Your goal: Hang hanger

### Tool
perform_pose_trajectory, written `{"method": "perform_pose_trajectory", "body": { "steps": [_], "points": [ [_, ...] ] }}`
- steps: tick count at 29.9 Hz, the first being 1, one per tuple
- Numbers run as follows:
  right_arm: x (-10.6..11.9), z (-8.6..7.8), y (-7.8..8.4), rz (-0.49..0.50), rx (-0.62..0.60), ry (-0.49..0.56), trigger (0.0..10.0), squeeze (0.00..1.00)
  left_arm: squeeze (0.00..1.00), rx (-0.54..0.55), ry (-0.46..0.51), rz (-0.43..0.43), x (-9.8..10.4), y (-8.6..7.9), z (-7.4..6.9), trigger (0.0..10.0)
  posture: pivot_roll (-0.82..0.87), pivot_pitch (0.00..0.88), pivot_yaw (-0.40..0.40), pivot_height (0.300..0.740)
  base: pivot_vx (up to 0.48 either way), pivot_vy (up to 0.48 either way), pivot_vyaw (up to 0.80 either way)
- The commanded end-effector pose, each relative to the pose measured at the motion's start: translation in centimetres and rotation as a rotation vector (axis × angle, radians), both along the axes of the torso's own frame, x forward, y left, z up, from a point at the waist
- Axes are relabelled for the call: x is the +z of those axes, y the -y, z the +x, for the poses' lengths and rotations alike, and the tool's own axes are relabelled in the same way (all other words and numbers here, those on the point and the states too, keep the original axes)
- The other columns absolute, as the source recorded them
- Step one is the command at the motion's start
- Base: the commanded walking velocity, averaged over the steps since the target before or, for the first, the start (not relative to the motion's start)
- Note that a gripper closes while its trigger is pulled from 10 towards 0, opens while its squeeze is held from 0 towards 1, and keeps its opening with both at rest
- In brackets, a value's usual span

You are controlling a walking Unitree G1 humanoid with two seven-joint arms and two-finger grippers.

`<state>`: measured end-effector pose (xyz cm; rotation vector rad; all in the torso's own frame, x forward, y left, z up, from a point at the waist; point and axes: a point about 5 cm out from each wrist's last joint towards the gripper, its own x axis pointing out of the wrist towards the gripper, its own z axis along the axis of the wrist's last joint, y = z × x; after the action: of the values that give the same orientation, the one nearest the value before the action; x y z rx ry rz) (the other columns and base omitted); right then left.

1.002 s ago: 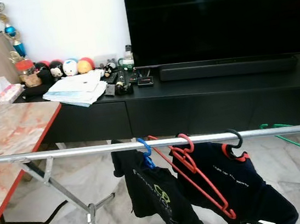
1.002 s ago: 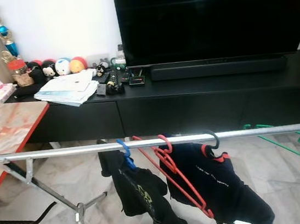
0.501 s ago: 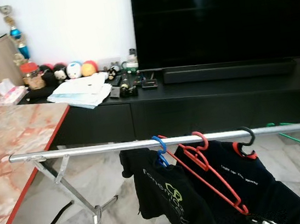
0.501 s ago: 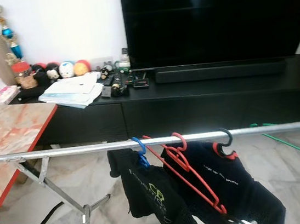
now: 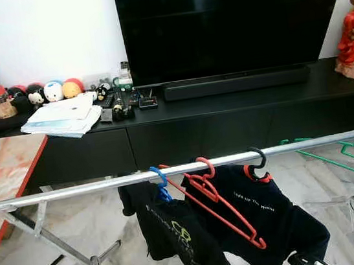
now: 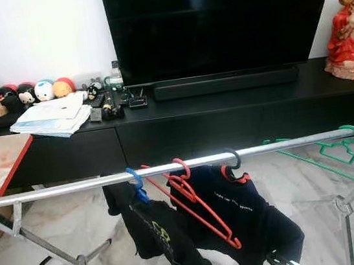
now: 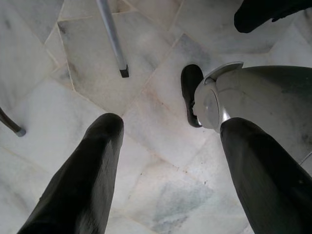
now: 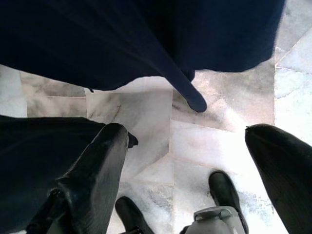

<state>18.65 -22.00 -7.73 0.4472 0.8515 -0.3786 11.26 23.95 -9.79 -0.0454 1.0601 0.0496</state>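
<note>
Across the near view, a metal rail (image 5: pixel 105 183) running left to right, slightly higher toward the right. Hooked on it near the middle: a blue hanger (image 5: pixel 159 178) carrying a black shirt (image 5: pixel 177 234), a bare red hanger (image 5: pixel 222 205), and a black hanger (image 5: pixel 256 156) carrying a navy shirt (image 5: pixel 266 215). At the rail's far right end, a green hanger (image 5: pixel 343 153) trailing down and to the right. Red hanger's hook over the rail, long axis slanting down and right, lower corner near the navy shirt. Beyond the rail, a black TV cabinet (image 5: pixel 227 116) and a television (image 5: pixel 228 21). Left gripper (image 7: pixel 165 165) low over the marble floor (image 7: pixel 146 63), fingers spread apart, nothing between them. Right gripper (image 8: pixel 190 165) low beneath the navy shirt's hem, likewise spread and empty. Hangers above and ahead of both grippers; right arm probably the nearer to the red one.
</note>
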Motion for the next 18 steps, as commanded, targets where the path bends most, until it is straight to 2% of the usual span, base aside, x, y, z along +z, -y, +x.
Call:
{"method": "perform_pose_trajectory", "body": {
  "steps": [1, 8, 13, 18],
  "points": [
    [0.0, 0.2, -0.4, 0.015, -0.021, 0.000, 10.0, 0.00, 0.00, -0.030, -0.005, 0.009, 0.0, 0.1, 0.2, 10.0, -0.03, 0.000, 0.060, 0.740, 0.000, 0.000, 0.00],
    [0.1, 0.5, -0.5, 0.022, -0.030, 0.009, 10.0, 0.00, 0.00, -0.051, 0.024, 0.002, 0.3, 1.3, 2.1, 10.0, -0.02, 0.000, 0.066, 0.740, 0.000, 0.000, 0.00],
    [0.3, 0.8, -0.5, 0.024, -0.028, 0.016, 10.0, 0.00, 0.00, -0.062, 0.023, -0.001, 0.2, 1.9, 2.4, 10.0, -0.03, 0.000, 0.072, 0.740, 0.000, 0.000, 0.00],
    [0.3, 1.0, -0.6, 0.029, -0.050, 0.019, 10.0, 0.00, 0.00, -0.067, 0.023, 0.006, 0.4, 1.7, 2.8, 10.0, -0.04, 0.000, 0.082, 0.740, 0.000, 0.000, 0.00]
  ]
}}
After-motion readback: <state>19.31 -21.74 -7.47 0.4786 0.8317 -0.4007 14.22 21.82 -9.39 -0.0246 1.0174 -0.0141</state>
